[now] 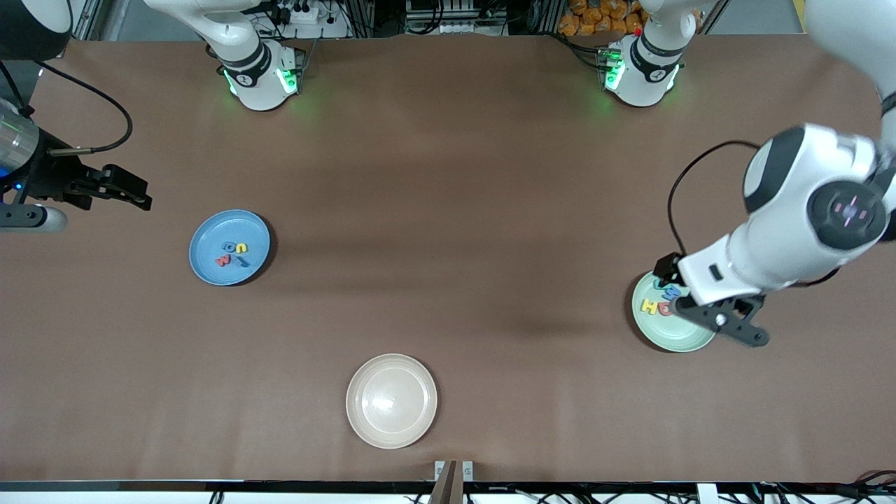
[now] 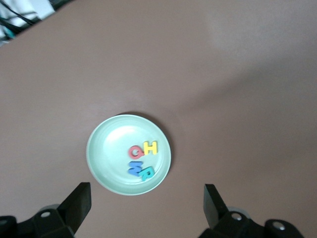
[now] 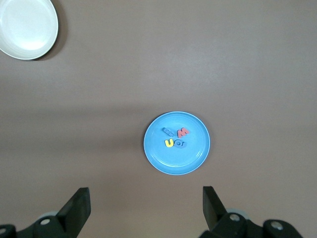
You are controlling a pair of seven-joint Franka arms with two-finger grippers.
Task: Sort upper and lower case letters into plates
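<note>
While my left gripper hangs over the pale mint green round plate near the left arm's end of the table, its two black fingers are spread wide and hold nothing. From the front camera my arm hides a big part of this plate, and I see there only the small yellow toy letter H, most of a red letter and parts of other letters. My left wrist view shows the plate whole, with four letters lying together in it: the yellow H, a red Q, a blue letter and a teal letter; these last two overlap and I cannot read them surely. My right gripper waits in the air over the bare brown table top at the right arm's end, fingers spread also and empty. The bright blue round plate lies nearby, nearer to the front camera, and holds four letters: a yellow u, a red m and two blue ones. An empty cream-beige round plate lies between the two plates, nearest to the front camera, well apart from both.
</note>
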